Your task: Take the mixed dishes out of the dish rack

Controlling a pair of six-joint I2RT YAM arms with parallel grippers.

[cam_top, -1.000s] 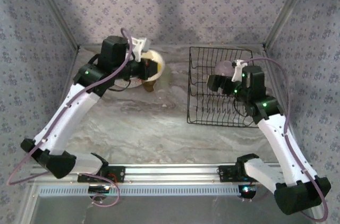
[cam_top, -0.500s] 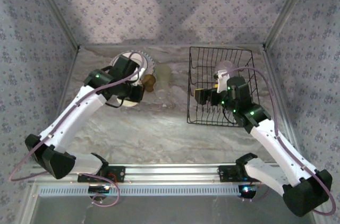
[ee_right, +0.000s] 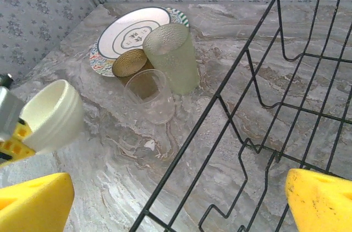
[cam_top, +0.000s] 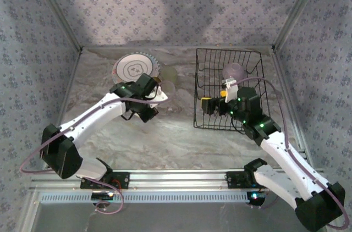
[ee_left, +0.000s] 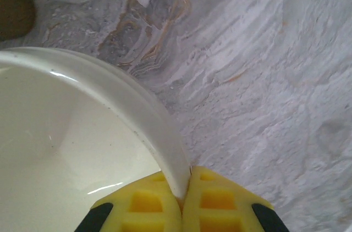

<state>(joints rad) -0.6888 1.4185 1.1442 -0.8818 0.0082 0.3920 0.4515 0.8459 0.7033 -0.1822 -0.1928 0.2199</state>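
Left jaws pinch the rim of a cream cup [ee_left: 66, 149] over the table [ee_left: 264, 78]; right jaws stand wide over the dish rack [cam_top: 228, 50].

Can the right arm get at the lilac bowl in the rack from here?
Probably yes: the right gripper is open over the dish rack, and the lilac bowl sits close by at its far side. The gripper faces away, so it must turn.
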